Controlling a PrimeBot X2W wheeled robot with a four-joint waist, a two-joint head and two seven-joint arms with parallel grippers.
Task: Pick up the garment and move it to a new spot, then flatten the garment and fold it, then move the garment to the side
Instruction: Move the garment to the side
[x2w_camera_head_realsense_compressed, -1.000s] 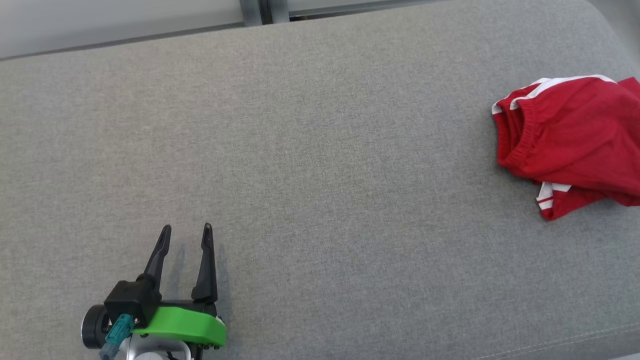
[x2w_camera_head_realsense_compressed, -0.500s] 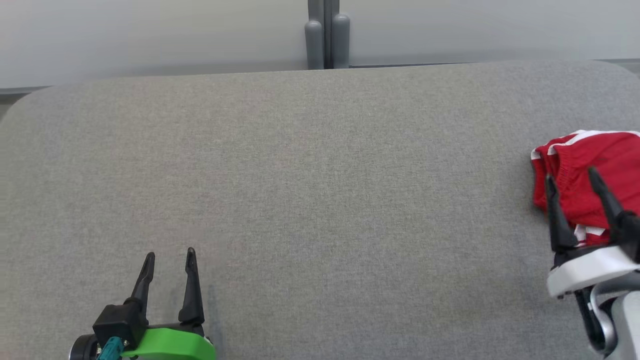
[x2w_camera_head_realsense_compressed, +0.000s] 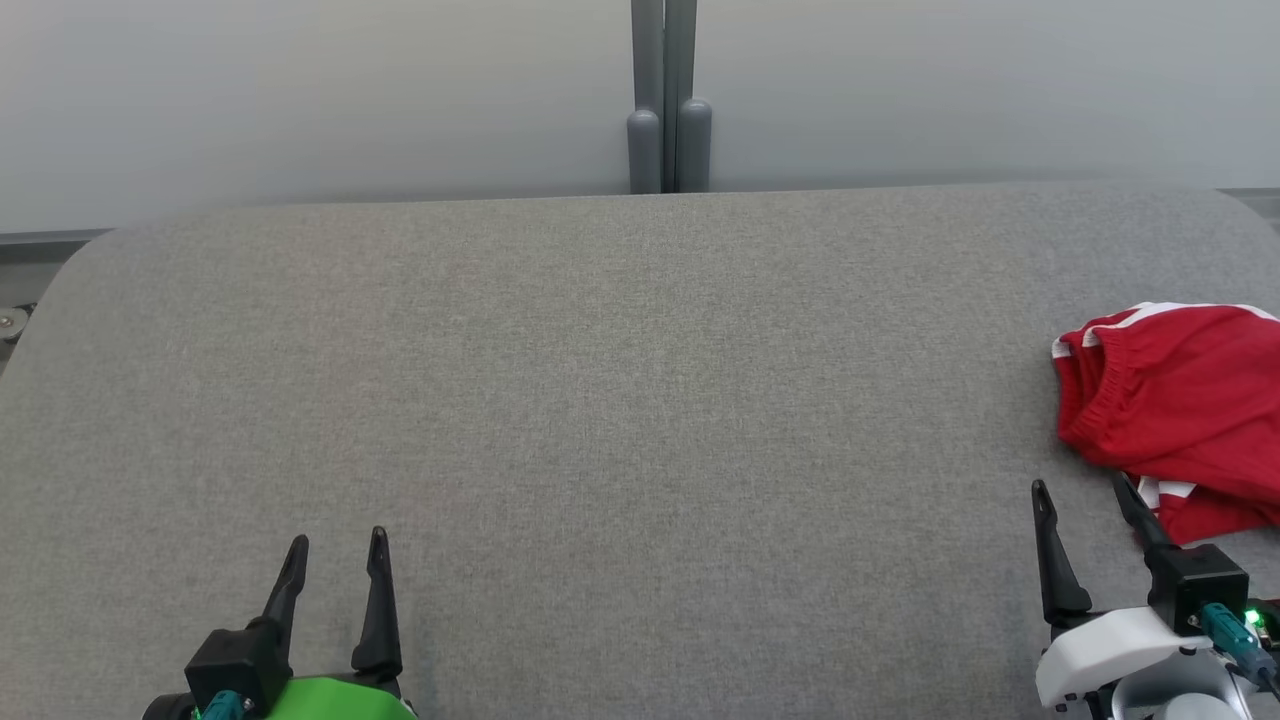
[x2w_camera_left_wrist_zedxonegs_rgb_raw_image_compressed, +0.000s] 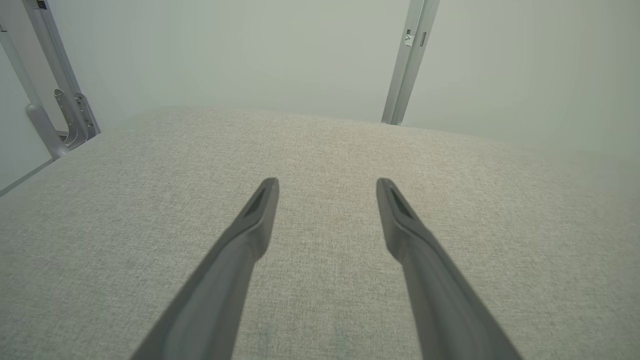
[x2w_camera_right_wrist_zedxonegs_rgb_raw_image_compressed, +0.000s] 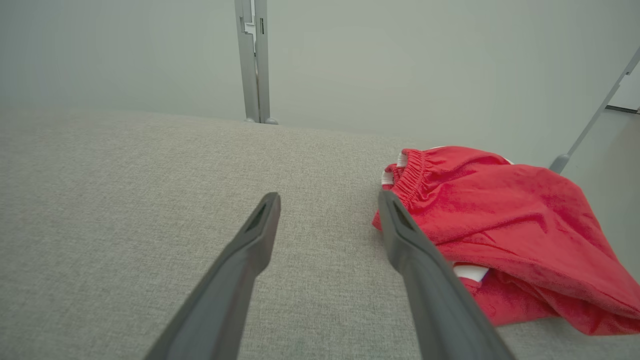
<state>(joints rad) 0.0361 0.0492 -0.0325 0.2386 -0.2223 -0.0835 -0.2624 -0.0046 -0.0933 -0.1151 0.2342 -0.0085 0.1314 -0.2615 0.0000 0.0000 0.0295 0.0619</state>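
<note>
There's the crumpled red fabric garment with white trim (x2w_camera_head_realsense_compressed: 1180, 400), heaped at the right end of the grey fabric-covered worktop (x2w_camera_head_realsense_compressed: 640, 400), elastic waistband turned toward the worktop's middle. The right tool (x2w_camera_head_realsense_compressed: 1080, 482) hovers over the worktop's near right corner, its two dark fingers spread wide with nothing between them, the outer finger just beside the garment's near edge, though I cannot tell whether it touches the cloth. At the worktop's near left, the left tool (x2w_camera_head_realsense_compressed: 339, 536) is spread wide and empty too.

Grey fabric surface (x2w_camera_head_realsense_compressed: 600, 400) before a pale wall (x2w_camera_head_realsense_compressed: 300, 90), grey post (x2w_camera_head_realsense_compressed: 668, 140)
</note>
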